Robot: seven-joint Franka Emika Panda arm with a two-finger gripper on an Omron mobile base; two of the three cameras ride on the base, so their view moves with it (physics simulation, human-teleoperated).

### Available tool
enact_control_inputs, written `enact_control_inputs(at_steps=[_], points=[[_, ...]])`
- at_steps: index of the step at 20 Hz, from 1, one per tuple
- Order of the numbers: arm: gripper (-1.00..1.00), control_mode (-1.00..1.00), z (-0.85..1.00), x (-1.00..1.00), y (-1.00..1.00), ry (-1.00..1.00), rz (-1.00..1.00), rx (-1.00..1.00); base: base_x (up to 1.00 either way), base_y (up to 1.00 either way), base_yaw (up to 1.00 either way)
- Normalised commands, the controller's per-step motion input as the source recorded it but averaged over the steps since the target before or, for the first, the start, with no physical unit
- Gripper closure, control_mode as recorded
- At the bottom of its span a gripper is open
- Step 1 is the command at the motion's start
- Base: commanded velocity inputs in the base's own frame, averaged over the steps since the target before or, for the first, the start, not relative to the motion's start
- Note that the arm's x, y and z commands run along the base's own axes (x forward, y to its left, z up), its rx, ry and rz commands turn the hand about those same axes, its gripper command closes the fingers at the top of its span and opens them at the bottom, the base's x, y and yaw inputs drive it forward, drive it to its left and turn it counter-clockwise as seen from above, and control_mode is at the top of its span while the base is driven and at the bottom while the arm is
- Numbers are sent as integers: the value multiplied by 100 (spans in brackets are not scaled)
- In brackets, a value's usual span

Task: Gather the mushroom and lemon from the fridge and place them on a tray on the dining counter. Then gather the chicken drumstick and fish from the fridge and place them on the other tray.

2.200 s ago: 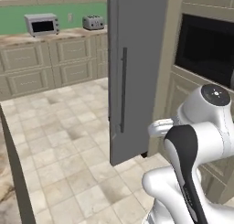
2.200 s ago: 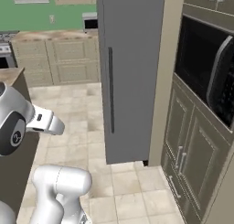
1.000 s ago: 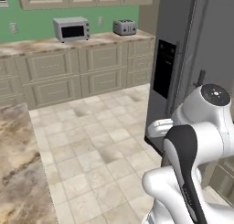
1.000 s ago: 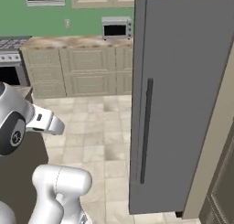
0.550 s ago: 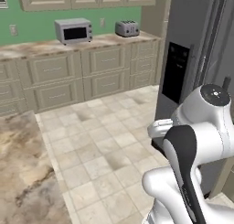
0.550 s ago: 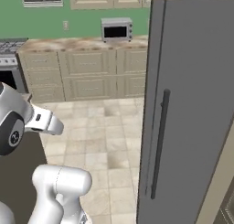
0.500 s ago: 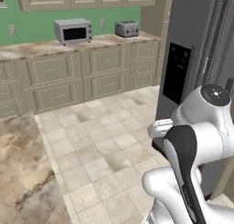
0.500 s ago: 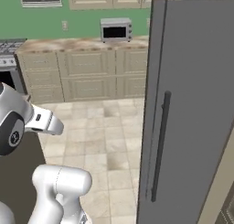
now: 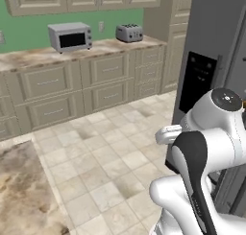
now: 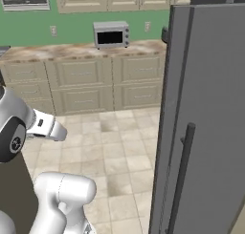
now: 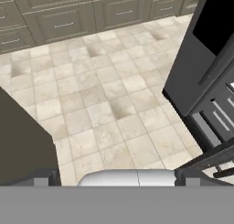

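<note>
The grey fridge [image 9: 211,80] stands at the right of the left base view, its black dispenser panel facing me. A wide grey fridge door [image 10: 206,118] with a dark vertical handle [image 10: 182,180] rises close by in the right base view. In the hand view the fridge [image 11: 201,58] is at the right, with dark grey shelves or drawers [image 11: 219,115] beside its dark door. My gripper [image 11: 119,178] hangs over the tiled floor, open, its fingertips [image 11: 45,177] far apart with nothing between them. Mushroom, chicken drumstick, fish and trays are out of view.
A marble counter top [image 9: 24,195] lies at the lower left. Along the far green wall run beige cabinets [image 9: 72,85] with a microwave [image 9: 70,36] and a toaster [image 9: 129,32] on top. Tiled floor [image 11: 105,95] lies open between them and the fridge.
The whole picture has shifted as the base moved: the fridge slid to the right in both base views and more of the far cabinets came into view. The arm's pose is unchanged.
</note>
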Motion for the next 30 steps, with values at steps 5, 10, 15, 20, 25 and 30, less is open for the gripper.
enact_control_inputs(at_steps=[5, 10, 15, 20, 25, 30], points=[[-100, 100, 0, 0, 0, 0, 0, 0, 62, 23, -27], [-100, 100, 0, 0, 0, 0, 0, 0, 60, 17, -36], [-100, 100, 0, 0, 0, 0, 0, 0, 52, 26, -42], [-100, 100, 0, 0, 0, 0, 0, 0, 50, 40, -44], [-100, 100, 0, 0, 0, 0, 0, 0, 45, 49, -47], [-100, 100, 0, 0, 0, 0, 0, 0, 41, 52, -46]])
